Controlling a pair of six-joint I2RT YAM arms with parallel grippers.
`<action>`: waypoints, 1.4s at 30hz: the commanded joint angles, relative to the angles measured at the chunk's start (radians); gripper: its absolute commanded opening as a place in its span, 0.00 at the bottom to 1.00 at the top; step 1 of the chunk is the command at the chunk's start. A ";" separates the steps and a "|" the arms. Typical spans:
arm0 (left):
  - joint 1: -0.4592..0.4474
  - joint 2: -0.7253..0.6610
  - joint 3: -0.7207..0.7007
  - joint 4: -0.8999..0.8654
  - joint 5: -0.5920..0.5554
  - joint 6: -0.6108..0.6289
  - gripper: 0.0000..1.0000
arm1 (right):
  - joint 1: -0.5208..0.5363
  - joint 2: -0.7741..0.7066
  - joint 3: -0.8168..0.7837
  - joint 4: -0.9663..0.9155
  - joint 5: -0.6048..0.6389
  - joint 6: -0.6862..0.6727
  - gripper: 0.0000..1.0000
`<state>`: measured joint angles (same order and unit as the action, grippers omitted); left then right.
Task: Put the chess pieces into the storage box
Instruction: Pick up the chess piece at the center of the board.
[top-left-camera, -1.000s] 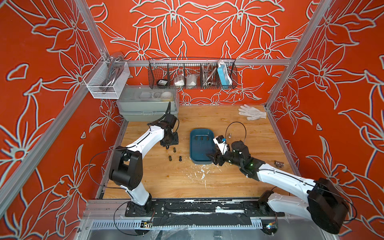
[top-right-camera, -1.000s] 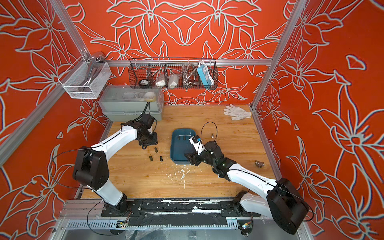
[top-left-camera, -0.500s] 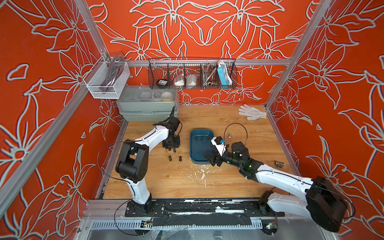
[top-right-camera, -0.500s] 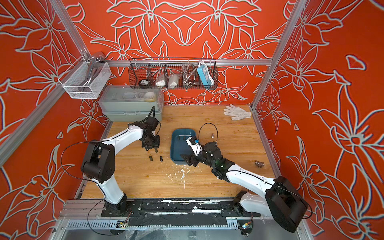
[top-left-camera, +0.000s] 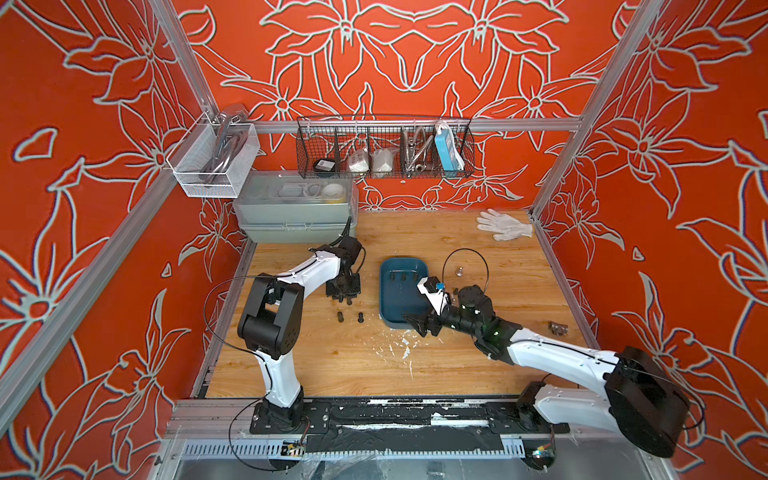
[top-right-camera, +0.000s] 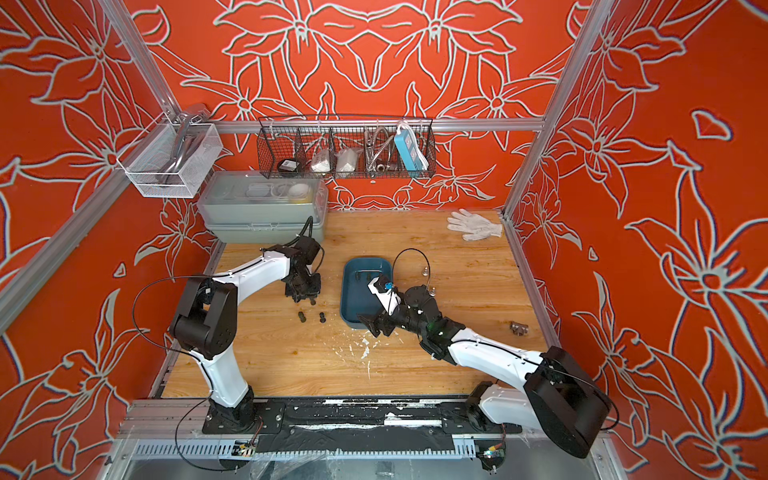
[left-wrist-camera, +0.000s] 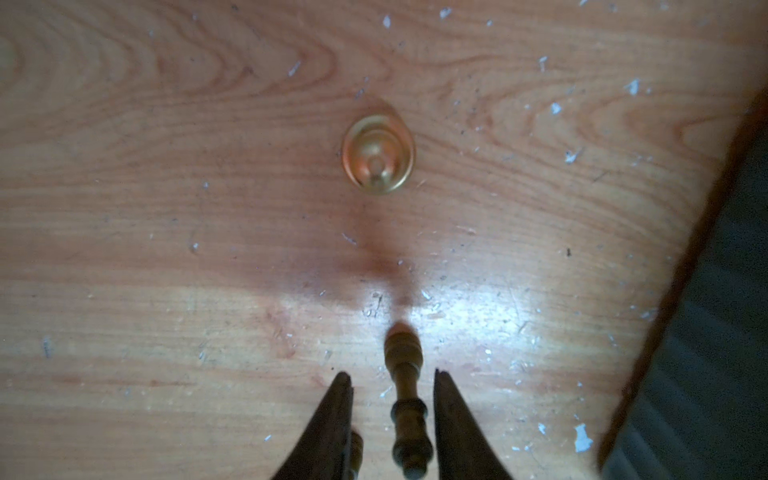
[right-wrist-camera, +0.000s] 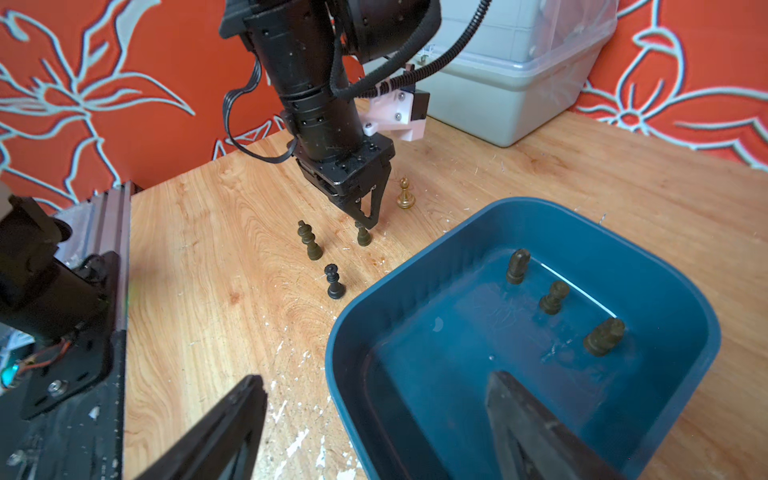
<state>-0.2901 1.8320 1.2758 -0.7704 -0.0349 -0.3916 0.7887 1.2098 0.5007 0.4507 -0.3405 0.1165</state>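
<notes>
Pieces (right-wrist-camera: 552, 297) in the storage box (right-wrist-camera: 407, 299) number three.

Storage box (top-left-camera: 397, 301) mid-table; 3 chess pieces (top-left-camera: 403, 276) in row at its far end. Left of box, on table: 2 loose pieces (top-left-camera: 340, 318) side by side; behind them third piece (right-wrist-camera: 363, 237) between left gripper (left-wrist-camera: 392, 375) fingers; fourth piece (right-wrist-camera: 405, 195) behind that. Outlying piece (top-left-camera: 459, 272) right of box. Lidded case (top-left-camera: 297, 216) far-left corner, glove (top-left-camera: 505, 224) far-right corner. Right gripper (right-wrist-camera: 376, 380) straddles box's near wall
</notes>
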 joint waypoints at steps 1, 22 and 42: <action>-0.004 0.020 0.004 -0.003 -0.017 0.008 0.29 | 0.013 0.002 -0.012 0.028 0.019 -0.012 0.92; -0.004 0.028 -0.003 0.002 -0.028 0.009 0.23 | 0.028 0.002 0.000 0.001 0.072 -0.012 0.97; -0.004 0.045 -0.014 0.014 -0.023 0.006 0.24 | 0.027 0.009 0.009 -0.015 0.092 -0.007 0.96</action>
<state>-0.2901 1.8591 1.2751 -0.7494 -0.0509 -0.3855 0.8112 1.2098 0.5007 0.4442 -0.2626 0.1108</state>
